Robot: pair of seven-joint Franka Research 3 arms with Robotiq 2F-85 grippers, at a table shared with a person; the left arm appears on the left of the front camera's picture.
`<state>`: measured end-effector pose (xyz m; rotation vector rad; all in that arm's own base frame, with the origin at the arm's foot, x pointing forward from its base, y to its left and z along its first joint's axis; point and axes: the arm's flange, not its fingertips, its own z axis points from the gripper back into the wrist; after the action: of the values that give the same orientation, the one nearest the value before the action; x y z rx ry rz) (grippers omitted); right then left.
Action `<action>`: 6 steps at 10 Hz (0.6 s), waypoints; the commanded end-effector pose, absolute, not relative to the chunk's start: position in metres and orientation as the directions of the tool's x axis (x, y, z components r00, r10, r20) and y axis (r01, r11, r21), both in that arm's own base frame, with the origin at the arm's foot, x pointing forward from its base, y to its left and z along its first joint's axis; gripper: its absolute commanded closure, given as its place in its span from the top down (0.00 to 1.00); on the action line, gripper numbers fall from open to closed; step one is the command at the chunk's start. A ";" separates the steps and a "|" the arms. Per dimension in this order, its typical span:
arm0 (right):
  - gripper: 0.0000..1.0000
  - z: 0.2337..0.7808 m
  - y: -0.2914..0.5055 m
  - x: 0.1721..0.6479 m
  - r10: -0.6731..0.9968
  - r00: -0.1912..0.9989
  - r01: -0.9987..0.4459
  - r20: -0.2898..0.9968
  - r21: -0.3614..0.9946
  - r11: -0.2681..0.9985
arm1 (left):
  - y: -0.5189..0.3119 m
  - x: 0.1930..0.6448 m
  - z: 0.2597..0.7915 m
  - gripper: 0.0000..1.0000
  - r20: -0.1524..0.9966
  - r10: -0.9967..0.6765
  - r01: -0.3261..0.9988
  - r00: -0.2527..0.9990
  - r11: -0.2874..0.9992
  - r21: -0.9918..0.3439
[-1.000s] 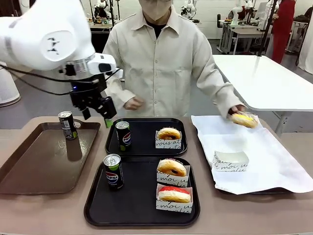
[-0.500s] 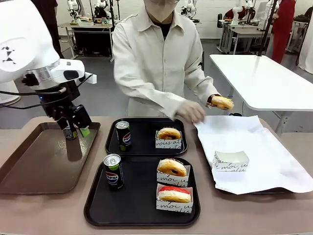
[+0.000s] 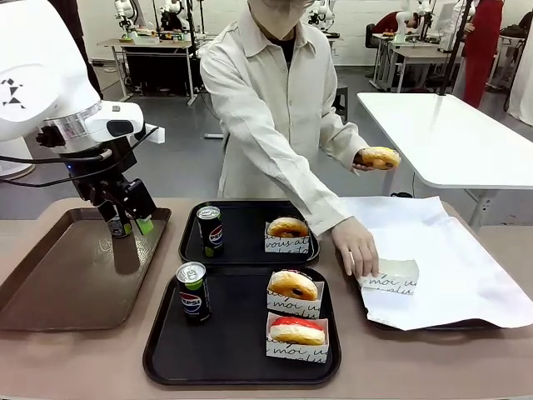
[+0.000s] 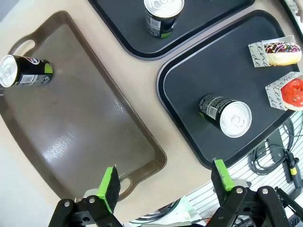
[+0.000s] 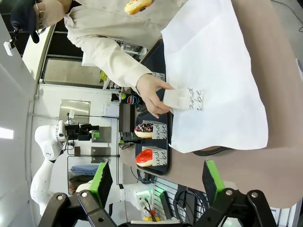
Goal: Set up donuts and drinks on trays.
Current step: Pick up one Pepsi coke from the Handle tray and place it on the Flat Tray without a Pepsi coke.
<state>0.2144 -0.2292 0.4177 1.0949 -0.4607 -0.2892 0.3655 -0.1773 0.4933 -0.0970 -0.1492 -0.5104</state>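
Left gripper (image 3: 133, 218) is hanging high by the near end of the brown tray (image 3: 75, 275), jaws wide apart, gripping nothing. It's hovering well short of the spare can (image 4: 24, 72), probably lining up to fetch it.

Right gripper (image 5: 154, 182) is parked off the table edge, jaws spread and empty, likely leaving the paper (image 3: 441, 250) to the person.

Far tray (image 3: 250, 250) is holding one can (image 3: 210, 230) and one boxed donut (image 3: 287, 228). Near tray (image 3: 233, 367) is holding a can (image 3: 191, 292) plus two boxed donuts (image 3: 291, 285), one iced red (image 3: 297, 330).

The person is pinning the empty box (image 3: 391, 276) with one hand (image 3: 356, 247) and carrying a donut (image 3: 379, 157) in the other, presumably to box it for the far tray.
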 end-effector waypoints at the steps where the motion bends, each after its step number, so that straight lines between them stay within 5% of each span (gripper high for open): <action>1: 1.00 0.417 -0.230 0.214 -0.442 0.868 -0.018 0.226 0.904 0.428 | -0.178 0.368 0.494 1.00 0.168 -0.468 0.480 0.868 0.876 -0.044; 6: 1.00 0.417 -0.230 0.214 -0.442 0.868 -0.018 0.226 0.904 0.428 | -0.178 0.368 0.494 1.00 0.168 -0.468 0.480 0.868 0.876 -0.044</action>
<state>0.2144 -0.2292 0.4177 1.0949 -0.4608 -0.2892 0.3657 -0.1773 0.4929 -0.0968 -0.1482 -0.5103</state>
